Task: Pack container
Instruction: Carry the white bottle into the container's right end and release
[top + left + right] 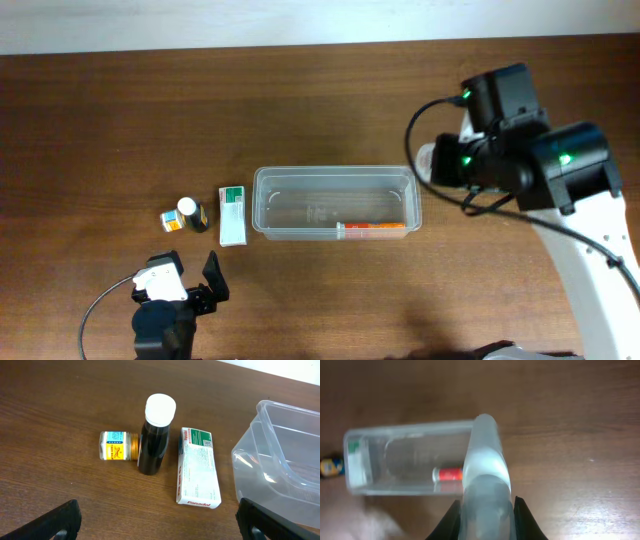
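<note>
The clear plastic container (333,172) stands mid-table with an orange-red tube (372,230) lying inside along its near wall. My right gripper (440,165) hovers just past the container's right end, shut on a white translucent bottle (486,465). In the right wrist view the bottle sits between the fingers (486,521), above the container (410,428). My left gripper (185,285) is open and empty, near the front edge, short of the items left of the container. Its fingers (160,527) are spread wide.
Left of the container stand a white-green Panadol box (198,467), a dark bottle with a white cap (155,435) and a small yellow-labelled jar (118,446) lying on its side. They are close together. The container's corner (280,460) shows at right.
</note>
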Tool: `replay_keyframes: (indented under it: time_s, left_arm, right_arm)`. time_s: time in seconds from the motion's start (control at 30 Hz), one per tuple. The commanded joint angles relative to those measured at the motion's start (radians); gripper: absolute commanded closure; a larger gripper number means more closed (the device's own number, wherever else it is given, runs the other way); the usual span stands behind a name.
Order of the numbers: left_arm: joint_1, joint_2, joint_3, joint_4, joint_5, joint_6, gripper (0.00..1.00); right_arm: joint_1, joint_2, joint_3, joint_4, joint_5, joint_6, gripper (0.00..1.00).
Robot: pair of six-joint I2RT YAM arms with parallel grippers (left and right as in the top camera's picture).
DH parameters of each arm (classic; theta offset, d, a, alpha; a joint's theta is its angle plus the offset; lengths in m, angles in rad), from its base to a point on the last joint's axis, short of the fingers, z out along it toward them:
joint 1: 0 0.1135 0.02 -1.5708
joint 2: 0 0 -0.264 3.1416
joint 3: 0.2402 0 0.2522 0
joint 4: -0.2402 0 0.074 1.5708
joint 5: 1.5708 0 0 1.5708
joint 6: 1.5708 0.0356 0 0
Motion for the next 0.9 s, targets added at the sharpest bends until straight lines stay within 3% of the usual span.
replay_keyframes:
  time_s: [0.0, 0.23, 0.57, 0.87]
  left_arm:
    - [-0.005, -0.01, -0.005, 0.002, 0.01, -0.002, 0.0]
    - [-0.005, -0.01, -0.005, 0.002, 0.01, -0.002, 0.0]
    - [-0.005, -0.01, -0.005, 0.002, 0.01, -0.002, 0.0]
    - [-0.005, -0.01, -0.005, 0.002, 0.01, -0.002, 0.0]
  right_arm:
    - [0.07, 0.034, -0.004, -0.004, 0.008, 0.008, 0.88]
    - [0.117, 0.097, -0.11, 0.052, 0.006, 0.084, 0.9]
    - [0.114, 0.154, -0.363, 0.375, 0.024, 0.113, 0.9]
    - [0.114, 0.246, -0.403, 0.394, 0.089, 0.142, 0.9]
